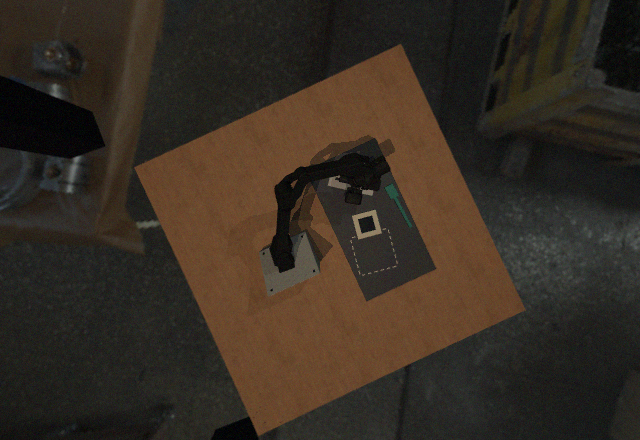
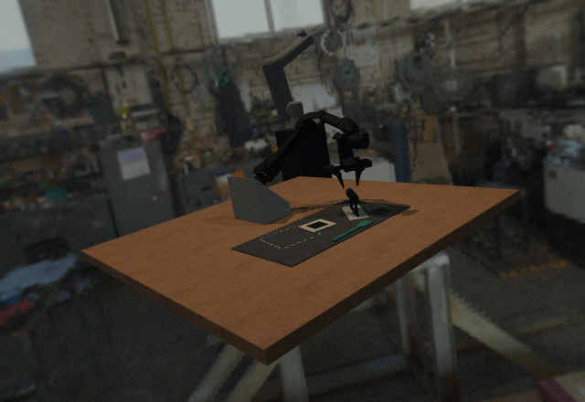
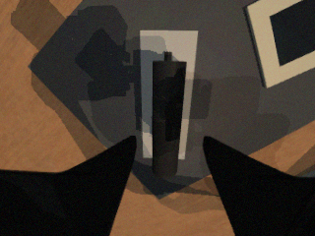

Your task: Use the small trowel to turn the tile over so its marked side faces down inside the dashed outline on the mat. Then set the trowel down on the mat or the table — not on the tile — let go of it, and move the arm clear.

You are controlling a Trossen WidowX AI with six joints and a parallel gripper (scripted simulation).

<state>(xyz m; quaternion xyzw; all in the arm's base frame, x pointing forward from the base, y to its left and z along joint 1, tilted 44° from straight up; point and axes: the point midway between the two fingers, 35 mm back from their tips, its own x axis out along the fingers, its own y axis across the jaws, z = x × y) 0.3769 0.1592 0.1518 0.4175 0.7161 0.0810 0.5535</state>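
Note:
The small trowel has a pale flat blade resting on the far end of the mat and a thick dark handle rising above it. My gripper is open above the trowel, its fingertips on either side of the handle's near end in the wrist view but above it, not touching. The cream tile lies flat with a dark square on its upper face. It overlaps one edge of the dashed outline. The arm hides part of the trowel in the top view.
A green tool with a broad end and thin handle lies along the mat's outer long edge. The dark mat lies on the wooden table. The grey arm base stands beside the mat.

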